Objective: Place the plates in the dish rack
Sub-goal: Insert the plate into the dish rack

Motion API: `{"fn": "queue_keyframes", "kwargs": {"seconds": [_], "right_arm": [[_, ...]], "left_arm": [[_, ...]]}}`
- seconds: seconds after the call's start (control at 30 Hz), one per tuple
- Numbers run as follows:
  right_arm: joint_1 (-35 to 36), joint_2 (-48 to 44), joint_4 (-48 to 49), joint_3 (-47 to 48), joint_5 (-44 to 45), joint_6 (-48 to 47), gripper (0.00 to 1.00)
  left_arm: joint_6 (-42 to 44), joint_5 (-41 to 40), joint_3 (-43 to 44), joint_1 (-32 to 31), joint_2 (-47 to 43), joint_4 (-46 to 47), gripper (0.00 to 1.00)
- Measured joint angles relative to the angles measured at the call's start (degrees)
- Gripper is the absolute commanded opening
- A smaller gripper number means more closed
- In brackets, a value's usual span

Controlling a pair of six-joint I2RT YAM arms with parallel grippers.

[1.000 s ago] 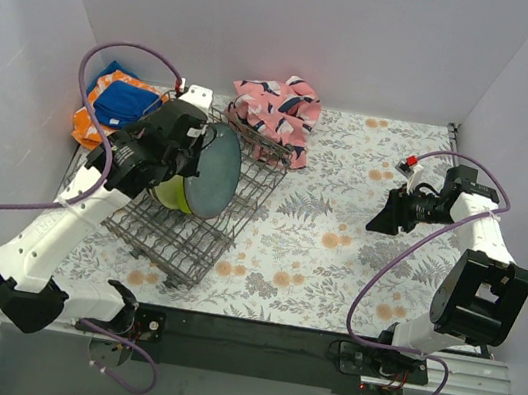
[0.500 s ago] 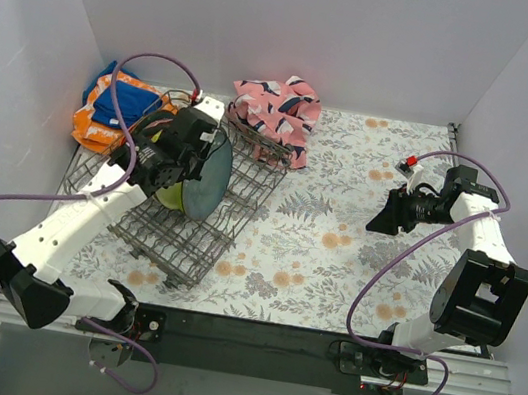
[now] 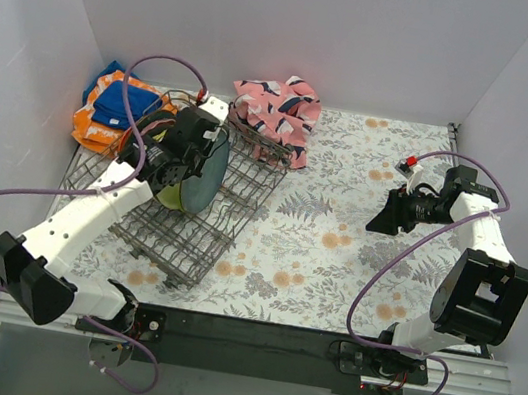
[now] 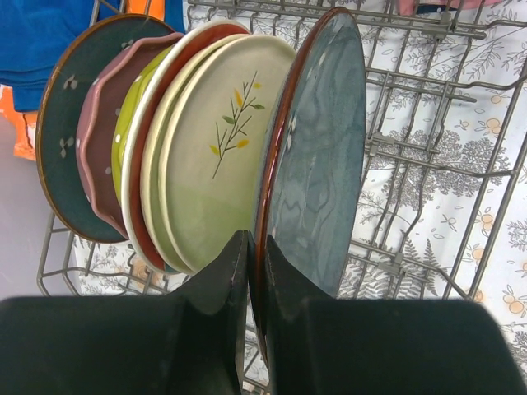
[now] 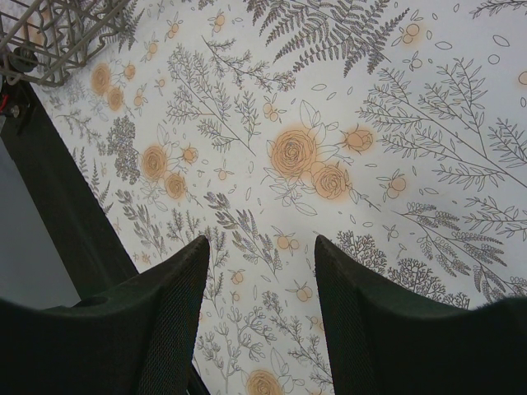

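Left wrist view has the left gripper (image 4: 254,247) pinched shut on the rim of the blue plate (image 4: 317,156), which stands on edge in the dish rack (image 3: 186,240) just beside the cream plate (image 4: 222,164). If it is let go before its hidden bottom edge sits between tines, it could tip onto that neighbour or roll. The right gripper (image 5: 262,255) hangs open and empty over the tablecloth (image 5: 370,99), well apart.

Plates (image 4: 218,156) in dish rack (image 3: 185,242) (table's left)
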Motion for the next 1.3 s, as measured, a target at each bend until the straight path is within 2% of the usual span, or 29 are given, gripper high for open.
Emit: {"fn": "queue_keyframes", "kwargs": {"seconds": [0.53, 0.8, 1.1, 1.3], "right_arm": [[0.0, 0.0, 0.0, 0.0, 0.0, 0.0, 0.61], [0.0, 0.0, 0.0, 0.0, 0.0, 0.0, 0.61], [0.0, 0.1, 0.0, 0.0, 0.0, 0.0, 0.61], [0.1, 0.1, 0.0, 0.0, 0.0, 0.0, 0.61]], "left_arm": [[1.8, 0.5, -8.7, 0.3, 0.1, 5.5, 0.00], [2.4, 0.7, -10.4, 0.3, 0.0, 8.2, 0.01], [1.1, 0.9, -10.6, 0.3, 0.4, 9.3, 0.20], [-0.4, 1.9, -10.6, 0.3, 0.9, 10.9, 0.28]]}}
